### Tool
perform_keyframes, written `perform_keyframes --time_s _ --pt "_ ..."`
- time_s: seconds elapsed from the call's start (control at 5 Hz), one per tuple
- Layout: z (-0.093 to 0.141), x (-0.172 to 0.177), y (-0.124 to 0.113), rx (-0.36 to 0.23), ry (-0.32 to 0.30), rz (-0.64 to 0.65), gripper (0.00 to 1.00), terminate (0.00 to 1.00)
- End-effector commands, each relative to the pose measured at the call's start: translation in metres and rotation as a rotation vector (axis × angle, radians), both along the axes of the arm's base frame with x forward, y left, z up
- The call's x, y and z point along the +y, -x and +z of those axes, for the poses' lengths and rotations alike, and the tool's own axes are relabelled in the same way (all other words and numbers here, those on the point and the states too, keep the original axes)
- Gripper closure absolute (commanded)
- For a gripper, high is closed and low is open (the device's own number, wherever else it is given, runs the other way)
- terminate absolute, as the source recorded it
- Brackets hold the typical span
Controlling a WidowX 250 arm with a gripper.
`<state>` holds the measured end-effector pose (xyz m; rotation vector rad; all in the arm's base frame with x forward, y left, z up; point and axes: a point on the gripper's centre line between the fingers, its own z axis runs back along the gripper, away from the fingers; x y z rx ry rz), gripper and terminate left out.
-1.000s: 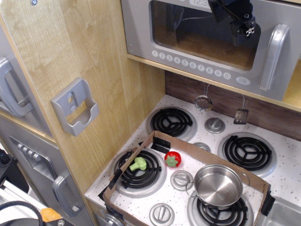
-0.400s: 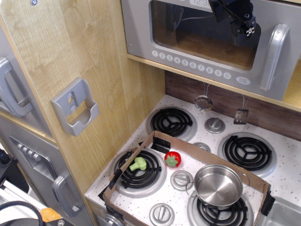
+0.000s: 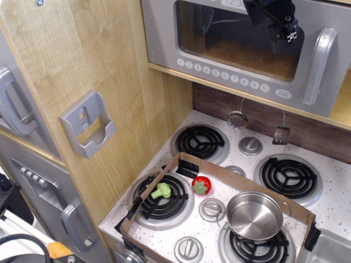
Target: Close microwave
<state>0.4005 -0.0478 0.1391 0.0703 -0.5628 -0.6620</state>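
The microwave [image 3: 164, 33] sits at the top of the view. Its wide grey door has a window, a row of round buttons [image 3: 222, 74] and a vertical grey loop handle [image 3: 318, 66]. The door stands nearly flat against the front. A strip of light wood [image 3: 344, 98] shows past its right edge. My black gripper [image 3: 285, 30] hangs in front of the upper right of the window, just left of the handle. Its fingers are dark against the window, so I cannot tell whether they are open or shut.
Below is a toy stove with black coil burners [image 3: 200, 141]. A cardboard tray [image 3: 219, 170] on it holds a steel pot [image 3: 255, 215], a red tomato [image 3: 201, 185] and a green broccoli [image 3: 161, 190]. A grey wall holder [image 3: 88, 125] and plain grey doors with handles [image 3: 13, 104] are at the left.
My gripper has stayed still in front of the window. The door and everything on the stove look the same.
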Motion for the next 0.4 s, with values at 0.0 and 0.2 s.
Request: perform_keyframes --time_s 0.0,0.2 --pt "0.0249 -0.0075 -0.0023 -0.06 0.002 -0.014 0.0 0.0" --pt "0.0249 -0.0075 -0.0023 -0.06 0.002 -0.014 0.0 1.0"
